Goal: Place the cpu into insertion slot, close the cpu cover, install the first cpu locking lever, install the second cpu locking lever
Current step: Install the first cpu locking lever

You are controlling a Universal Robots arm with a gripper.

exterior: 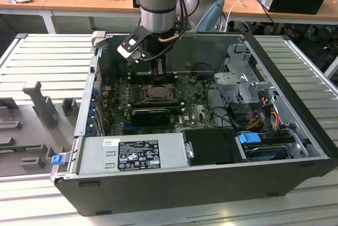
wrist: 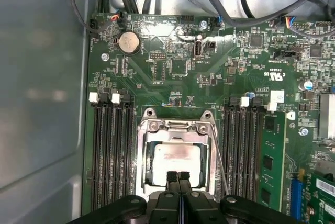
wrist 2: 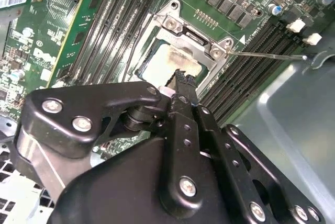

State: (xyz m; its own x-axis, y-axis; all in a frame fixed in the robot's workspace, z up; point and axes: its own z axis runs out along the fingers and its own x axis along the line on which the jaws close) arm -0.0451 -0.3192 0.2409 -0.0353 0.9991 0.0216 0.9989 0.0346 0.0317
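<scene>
The cpu (wrist: pixel 175 157) lies in the insertion slot (wrist: pixel 142 182), its dull silver top showing through the window of the cpu cover (wrist: pixel 175 128), which lies down flat over it. My gripper (wrist: pixel 178 175) is shut with nothing between its black fingers, the tips just over the cpu's near edge. In the second wrist view the fingertips (wrist 2: pixel 180 79) hang close over the cpu (wrist 2: pixel 165 60) and the cover (wrist 2: pixel 196 40). A thin metal locking lever (wrist 2: pixel 267 54) sticks out sideways from the socket. In the exterior view the gripper (exterior: pixel 158 73) stands just above the socket (exterior: pixel 158 92) inside the open case.
Black memory slots (wrist: pixel 110 150) flank the socket on both sides. Cables (wrist: pixel 246 4) run along the board's far edge by the grey case wall (wrist: pixel 42 77). A grey power supply (exterior: pixel 132 153) and a drive cage (exterior: pixel 245 81) stand inside the case.
</scene>
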